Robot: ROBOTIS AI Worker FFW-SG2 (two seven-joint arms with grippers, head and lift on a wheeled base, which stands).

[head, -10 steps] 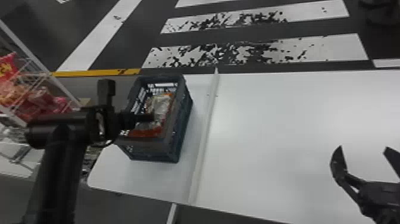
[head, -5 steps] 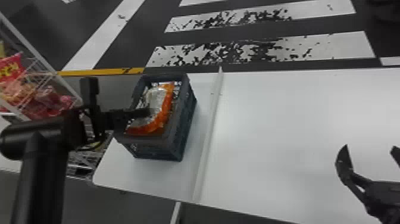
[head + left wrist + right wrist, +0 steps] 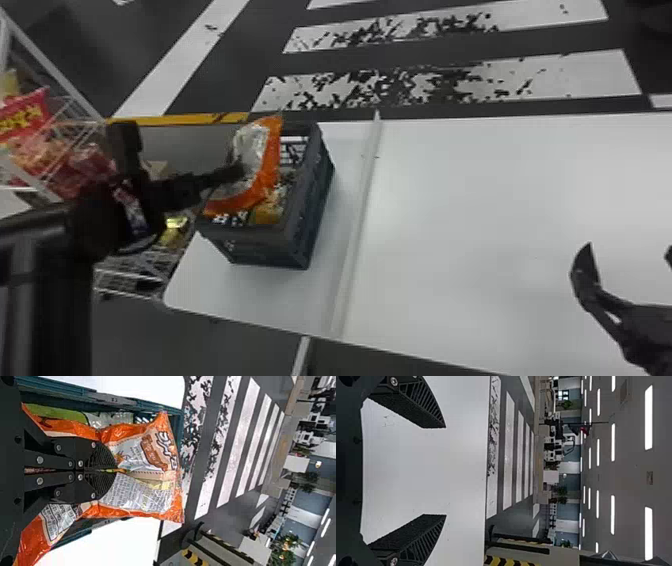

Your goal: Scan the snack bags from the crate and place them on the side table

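One orange-and-silver snack bag (image 3: pixel 269 172) is pinched between the two closed-in fingers of the left gripper (image 3: pixel 241 172), held at the open top of the dark crate (image 3: pixel 311 200), with what may be another bag, yellowish and poorly seen, inside below it. The crate stands on the white table (image 3: pixel 500 210), left of a raised pale strip (image 3: pixel 356 225), near a wire rack (image 3: pixel 60 92) bearing red packets (image 3: pixel 22 117) on the far left, while the right gripper (image 3: pixel 629 250), its fingers spread wide and nothing between them, is over the table's right part.
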